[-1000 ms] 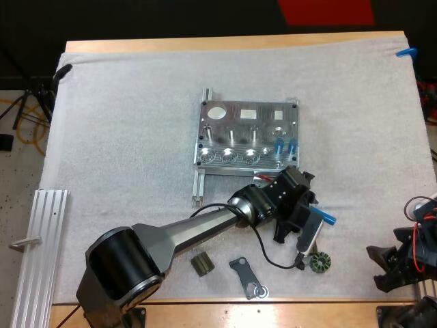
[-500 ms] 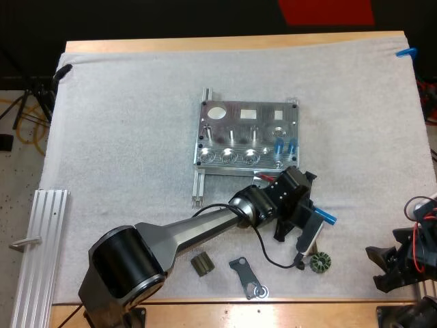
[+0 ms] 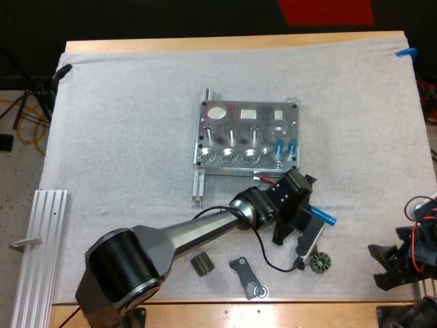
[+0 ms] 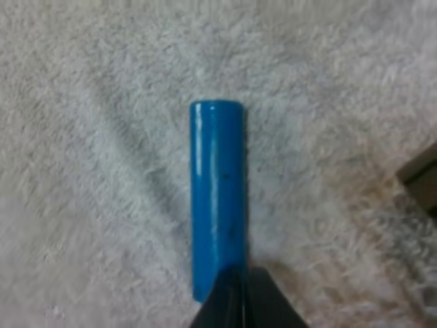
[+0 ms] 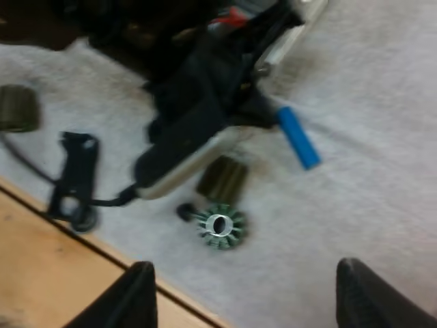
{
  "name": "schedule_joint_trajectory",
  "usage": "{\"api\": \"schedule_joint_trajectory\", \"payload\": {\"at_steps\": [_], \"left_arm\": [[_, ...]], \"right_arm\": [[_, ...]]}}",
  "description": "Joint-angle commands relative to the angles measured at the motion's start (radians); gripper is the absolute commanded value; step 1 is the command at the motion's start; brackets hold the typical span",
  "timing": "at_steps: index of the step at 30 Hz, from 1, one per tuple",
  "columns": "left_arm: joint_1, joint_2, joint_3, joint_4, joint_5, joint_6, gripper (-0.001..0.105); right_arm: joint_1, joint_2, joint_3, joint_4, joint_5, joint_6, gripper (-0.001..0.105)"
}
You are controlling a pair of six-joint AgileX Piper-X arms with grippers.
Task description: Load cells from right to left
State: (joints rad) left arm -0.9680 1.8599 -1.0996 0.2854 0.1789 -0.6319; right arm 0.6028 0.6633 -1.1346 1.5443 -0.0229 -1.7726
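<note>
A blue cylinder lies on the white mat to the front right of the metal fixture. My left gripper is at its near end. In the left wrist view the blue cylinder stretches away from the left gripper, whose dark fingertips touch each other over that end. From the right wrist view the cylinder sticks out past the left gripper. Two more blue cylinders stand in the fixture's right slots. My right gripper waits open at the front right, its fingers wide apart.
A green toothed ring lies just in front of the left gripper. A flat dark bracket and a small dark ribbed part sit near the front edge. An aluminium rail rests at the mat's left.
The left gripper has shifted very slightly at the cylinder's end. The cylinder and the right arm stay about where they were.
</note>
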Motion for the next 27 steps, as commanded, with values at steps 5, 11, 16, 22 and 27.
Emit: {"api": "schedule_joint_trajectory", "payload": {"at_steps": [5, 11, 16, 22, 27], "left_arm": [[-0.003, -0.081, -0.007, 0.023, -0.05, -0.113, 0.004], [-0.003, -0.136, -0.007, 0.106, -0.068, -0.156, 0.045], [-0.003, -0.18, -0.007, 0.16, -0.128, -0.202, 0.064], [-0.003, -0.25, -0.007, 0.246, -0.142, -0.223, 0.064], [-0.003, -0.306, -0.007, 0.311, -0.142, -0.225, 0.064]], "right_arm": [[-0.004, 0.027, 0.073, 0.042, 0.053, -0.035, 0.056], [-0.004, 0.081, 0.093, 0.023, 0.053, -0.076, 0.056], [-0.004, 0.114, 0.093, -0.009, 0.082, -0.1, 0.056], [-0.004, 0.175, 0.095, -0.075, 0.128, -0.111, 0.056], [-0.006, 0.239, 0.134, -0.166, 0.172, -0.111, 0.056]]}}
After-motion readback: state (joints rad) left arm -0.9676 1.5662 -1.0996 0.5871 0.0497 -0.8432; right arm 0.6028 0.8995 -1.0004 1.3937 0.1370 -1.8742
